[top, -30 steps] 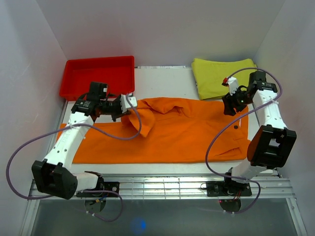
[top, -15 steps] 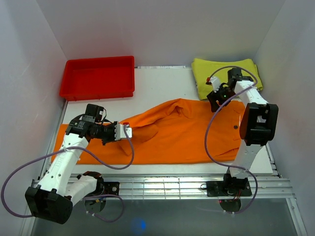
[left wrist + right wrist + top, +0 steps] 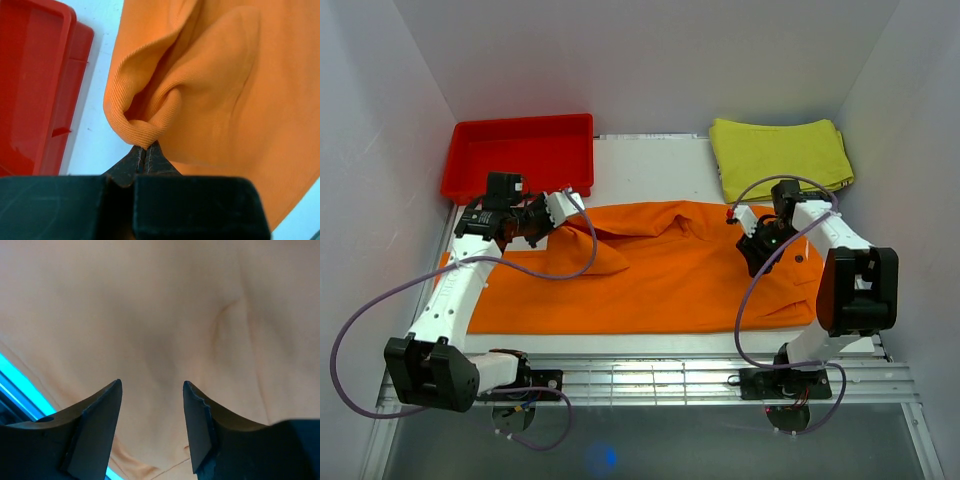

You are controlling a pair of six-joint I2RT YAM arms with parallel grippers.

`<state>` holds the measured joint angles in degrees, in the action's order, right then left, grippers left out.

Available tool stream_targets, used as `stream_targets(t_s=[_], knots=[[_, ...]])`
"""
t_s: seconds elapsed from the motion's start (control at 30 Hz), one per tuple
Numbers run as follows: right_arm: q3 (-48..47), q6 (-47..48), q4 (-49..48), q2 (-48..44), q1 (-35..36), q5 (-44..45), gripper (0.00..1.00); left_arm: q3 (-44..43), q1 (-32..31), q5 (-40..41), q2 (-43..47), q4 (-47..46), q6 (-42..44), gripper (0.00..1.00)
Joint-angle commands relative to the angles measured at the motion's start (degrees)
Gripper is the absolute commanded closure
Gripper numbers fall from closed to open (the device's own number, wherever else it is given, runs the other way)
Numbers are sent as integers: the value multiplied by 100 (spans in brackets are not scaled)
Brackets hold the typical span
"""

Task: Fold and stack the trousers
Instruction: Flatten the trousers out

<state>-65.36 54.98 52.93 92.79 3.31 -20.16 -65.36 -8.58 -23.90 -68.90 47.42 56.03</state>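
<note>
From above, the orange trousers lie spread lengthwise across the middle of the table. The red tray sits at the upper left and a folded yellow-green cloth at the upper right. The left gripper, just below the tray's right corner, lifts the trousers' far edge into a ridge, probably so that this edge can be drawn over the rest. The right gripper points down at the cloth right of centre.

The left wrist view shows the left gripper pinched fully closed on a rolled lip of the trousers. The cloth bunches up from that pinch, with the red tray at the left.

In the right wrist view, the right gripper stands parted with nothing between its fingers. It is over smooth trousers cloth, seemingly lined up to take a second hold.
</note>
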Motion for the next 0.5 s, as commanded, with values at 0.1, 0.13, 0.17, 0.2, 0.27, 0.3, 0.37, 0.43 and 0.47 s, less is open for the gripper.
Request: stream_targets(t_s=[0.1,0.13,0.17,0.2,0.27,0.3,0.37,0.43,0.47], knots=[[286,1083,1131,-964,-444,188,50,-232,58,271,-263,-479,-628,100],[426,1355,1202,-1200,-498,275,50,-136,128,307,-316,-566,-742,100],[593,1453,1220,-1324,-498,563,51,-100,189,307,-378,-611,-795,100],[934,1541,1159,-1456,-524,697,51,-73,303,368,-535,-689,-856,100],[1148,1743,1132,-1738,-778,899,52,-82,400,491,-729,-1013,-1049,100],[1201,1796,1132,-1791,-901,926,52,-108,488,700,-947,-1181,-1129,100],[1228,1919,1150,-1844,-1314,996,51,-405,576,895,-1229,-1603,-1330,100],[1044,2060,1342,-1783,-1761,909,50,-704,655,1237,-1737,-1936,-1515,100],[1008,2234,1421,-1721,-1894,839,49,-1141,717,1265,-1941,-1938,-1655,100]])
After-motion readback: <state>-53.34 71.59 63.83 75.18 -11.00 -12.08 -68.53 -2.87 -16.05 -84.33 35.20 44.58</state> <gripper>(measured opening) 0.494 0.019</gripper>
